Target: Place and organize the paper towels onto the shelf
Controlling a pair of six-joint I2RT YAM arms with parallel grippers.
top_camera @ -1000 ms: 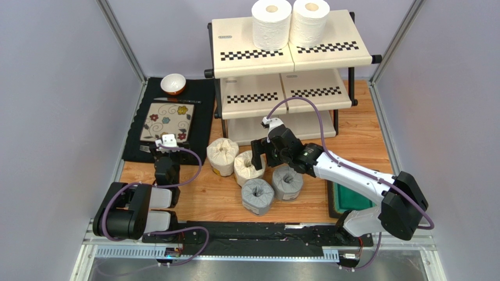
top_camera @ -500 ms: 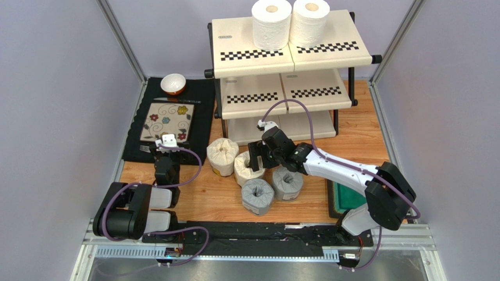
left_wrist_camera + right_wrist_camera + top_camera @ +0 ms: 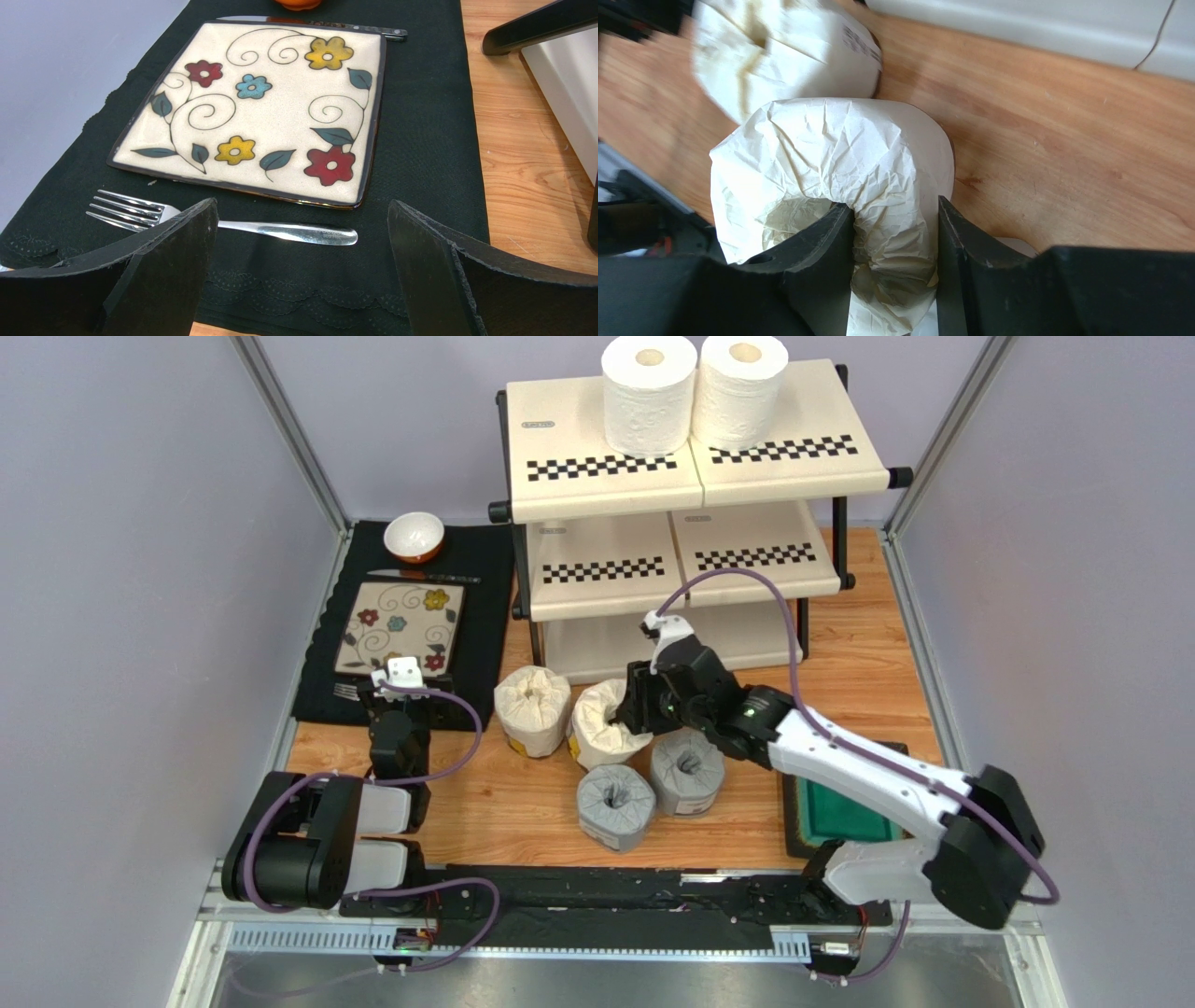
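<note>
Right claw: the right claw [image 3: 896,210] is clamped on the wall of a cream-wrapped roll [image 3: 836,161]. One finger [image 3: 815,259] is down the centre hole and the other is outside on the wrapper.
Where the roll is: it leans over the wooden table [image 3: 856,665], in front of the shelf [image 3: 561,406], just beside the second cream-wrapped roll [image 3: 532,709]. Two grey-wrapped rolls [image 3: 616,805] sit nearer my side. I cannot tell whether it is clear of the wood.
Handling: I judge it light and squashy. The wall dents under the pinch, so a firm squeeze is safe, though the roll may swing about the grip.
Hold point: through the hole and wall, as I have it now; the rounded outside would be too fat to span.
Textures: crinkled matte paper wrap, creased into the hole; not slippery, I think.
Shelf: smooth cream panels, with two plain white rolls [image 3: 650,392] upright side by side on the top tier.
Left claw: the left claw [image 3: 302,217] is spread wide and holding nothing, over the black mat [image 3: 428,140] by a fork [image 3: 281,231] and the floral square plate [image 3: 267,112].
</note>
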